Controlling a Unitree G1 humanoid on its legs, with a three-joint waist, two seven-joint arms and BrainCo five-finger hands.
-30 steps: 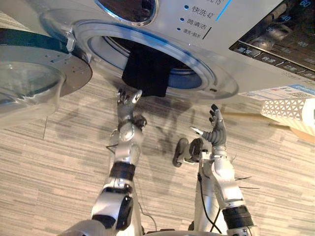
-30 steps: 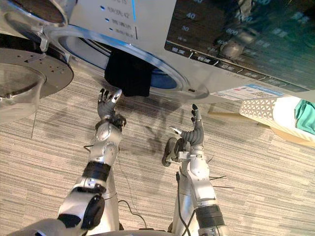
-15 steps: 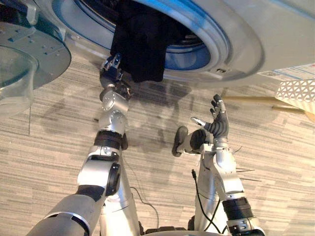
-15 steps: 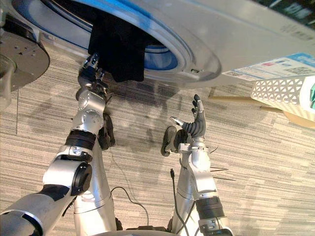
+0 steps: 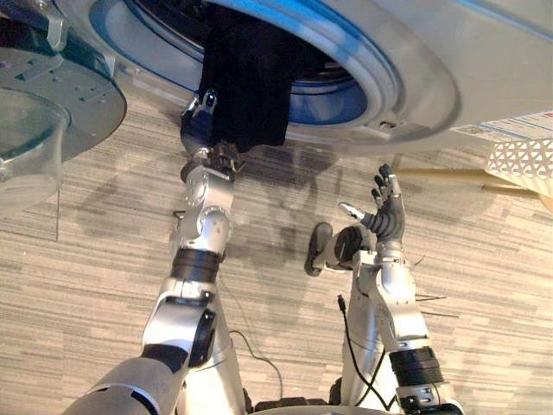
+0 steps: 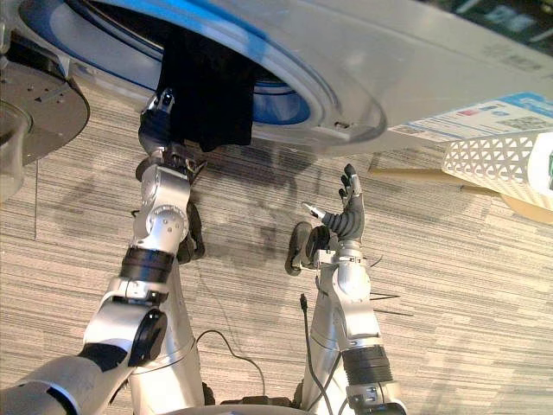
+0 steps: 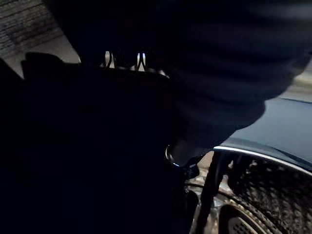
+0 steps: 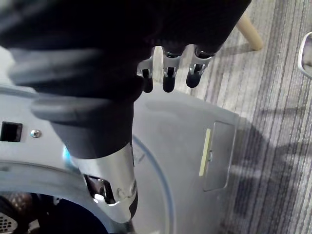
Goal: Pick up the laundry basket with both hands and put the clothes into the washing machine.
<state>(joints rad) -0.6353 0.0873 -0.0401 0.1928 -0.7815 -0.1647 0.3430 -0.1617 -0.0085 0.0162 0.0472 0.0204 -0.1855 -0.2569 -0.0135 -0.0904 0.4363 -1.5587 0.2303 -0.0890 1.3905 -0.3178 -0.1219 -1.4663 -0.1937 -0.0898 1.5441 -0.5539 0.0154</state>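
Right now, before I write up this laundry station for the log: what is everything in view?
washing machine: one, silver, in front of the robot
door: one, round with clear glass, swung open at the robot's left
garment: one, black, hanging out over the drum's rim
laundry basket: one, white, perforated, far right
wooden rods: two, pale, beside the basket
floor: grey, striped
left hand: at the garment's lower edge
right hand: open, empty, held up below the machine's front
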